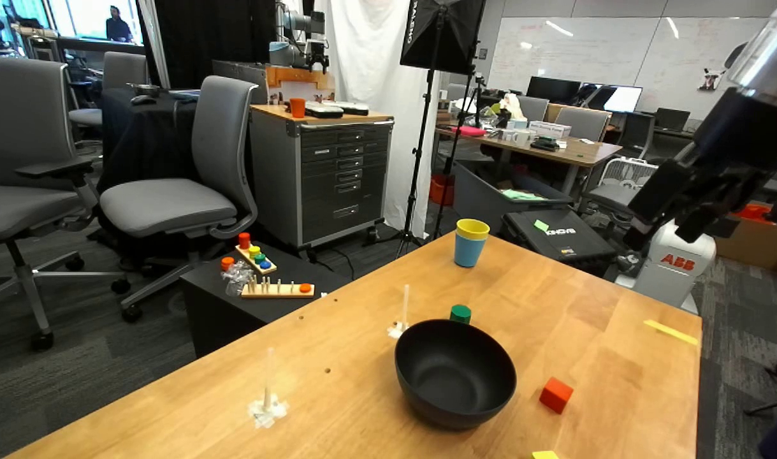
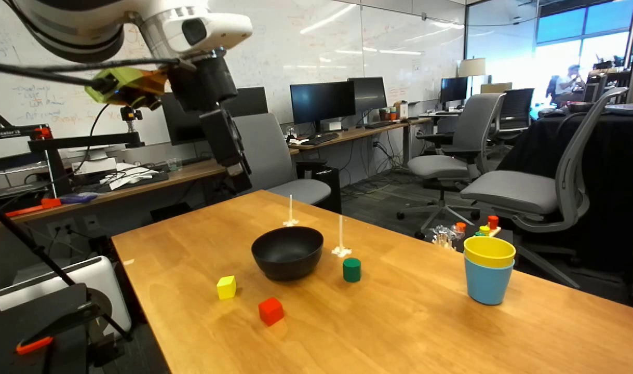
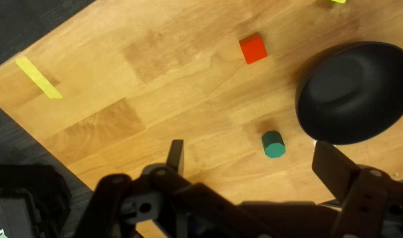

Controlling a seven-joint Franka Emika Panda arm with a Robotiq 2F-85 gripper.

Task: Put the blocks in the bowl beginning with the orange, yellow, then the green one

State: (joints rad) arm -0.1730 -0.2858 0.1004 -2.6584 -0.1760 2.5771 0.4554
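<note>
Wide-spread, empty claw (image 3: pixel 250 148) hangs well apart from the wooden table (image 3: pixel 188 105).

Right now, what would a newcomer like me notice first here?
Probably the black bowl on the table, with an orange-red cube, a yellow cube and a green block near it. Next, perhaps, the open pincer, hanging in the air at the right of an exterior view.
</note>
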